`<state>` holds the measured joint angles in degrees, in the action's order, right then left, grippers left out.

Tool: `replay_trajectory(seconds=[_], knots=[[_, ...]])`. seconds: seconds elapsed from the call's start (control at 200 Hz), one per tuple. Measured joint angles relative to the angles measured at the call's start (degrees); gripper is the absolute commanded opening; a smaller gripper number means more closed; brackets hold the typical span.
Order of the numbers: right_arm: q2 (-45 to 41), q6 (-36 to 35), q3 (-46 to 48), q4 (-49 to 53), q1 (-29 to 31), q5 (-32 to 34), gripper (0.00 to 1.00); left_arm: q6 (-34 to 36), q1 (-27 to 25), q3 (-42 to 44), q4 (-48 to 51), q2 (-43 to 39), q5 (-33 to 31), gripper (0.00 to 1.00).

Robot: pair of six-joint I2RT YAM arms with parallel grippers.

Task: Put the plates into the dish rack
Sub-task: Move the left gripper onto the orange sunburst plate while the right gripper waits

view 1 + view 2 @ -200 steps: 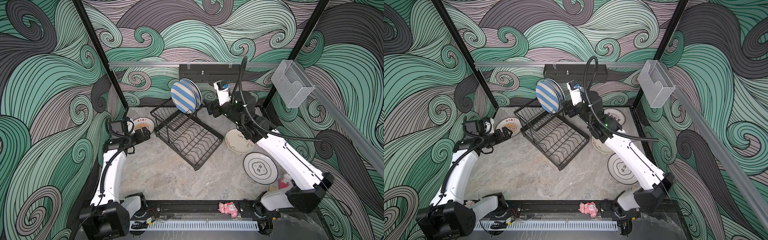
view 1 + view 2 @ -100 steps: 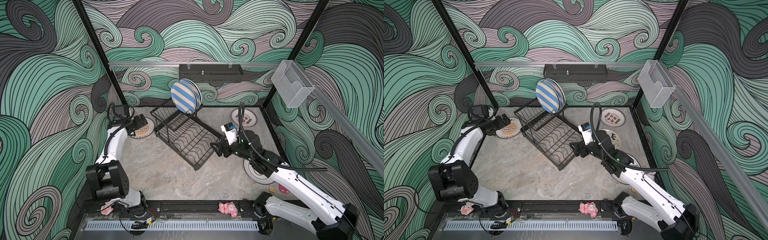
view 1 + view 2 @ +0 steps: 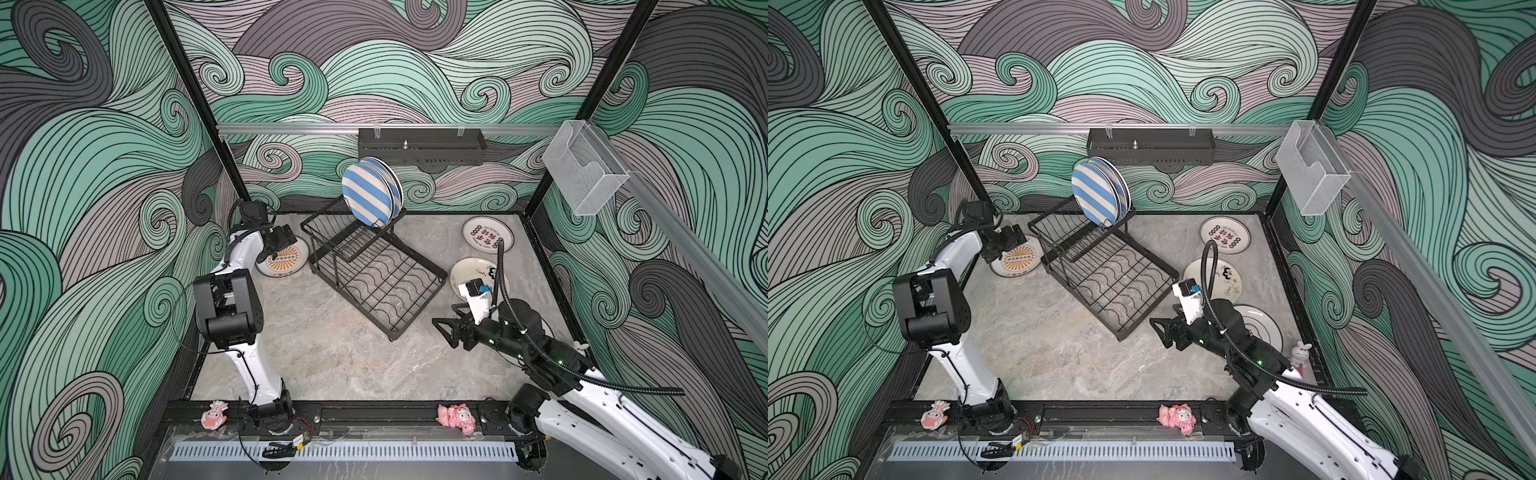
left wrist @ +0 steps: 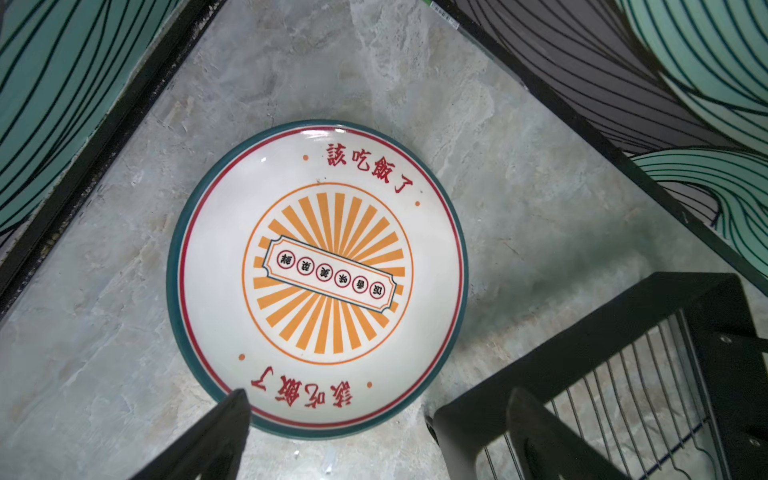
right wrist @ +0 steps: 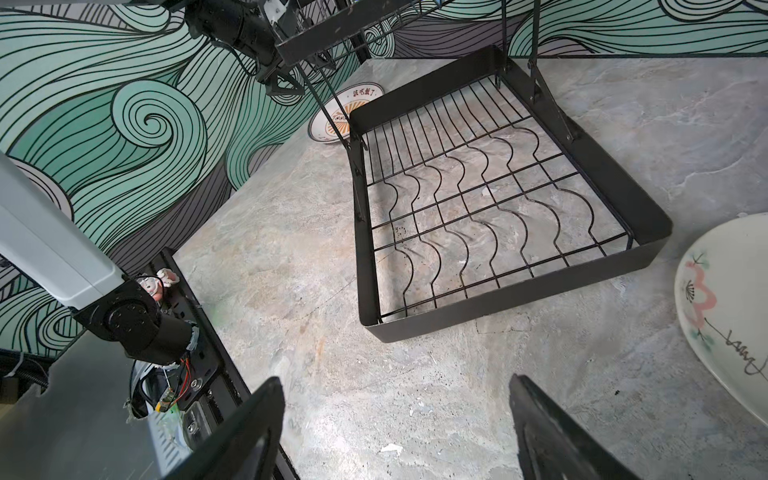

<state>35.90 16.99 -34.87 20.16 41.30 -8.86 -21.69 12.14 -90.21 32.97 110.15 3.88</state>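
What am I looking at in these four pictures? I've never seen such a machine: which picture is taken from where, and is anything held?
These are two white-and-black robot arms mounted at the front of a grey marble-look table; the left arm and right arm each end in two-fingered jaws. The two wide pictures come from one camera pair overhead; the two close ones from a camera on each wrist. A black wire dish rack stands mid-table with blue-and-cream striped plates upright in its raised basket. Lying flat: an orange sunburst plate beneath the left arm's jaws, a red-lettered white plate and a cream doodled plate. Both pairs of jaws are open and hold nothing.
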Motion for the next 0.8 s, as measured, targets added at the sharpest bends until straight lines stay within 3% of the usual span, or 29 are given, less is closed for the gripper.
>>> replay_trajectory(seconds=[0.801], knots=[[-0.1,1.9,0.9,2.3,0.0,-3.1,0.88,-0.9,0.2,0.2,-0.6,9.9,4.9,0.99]])
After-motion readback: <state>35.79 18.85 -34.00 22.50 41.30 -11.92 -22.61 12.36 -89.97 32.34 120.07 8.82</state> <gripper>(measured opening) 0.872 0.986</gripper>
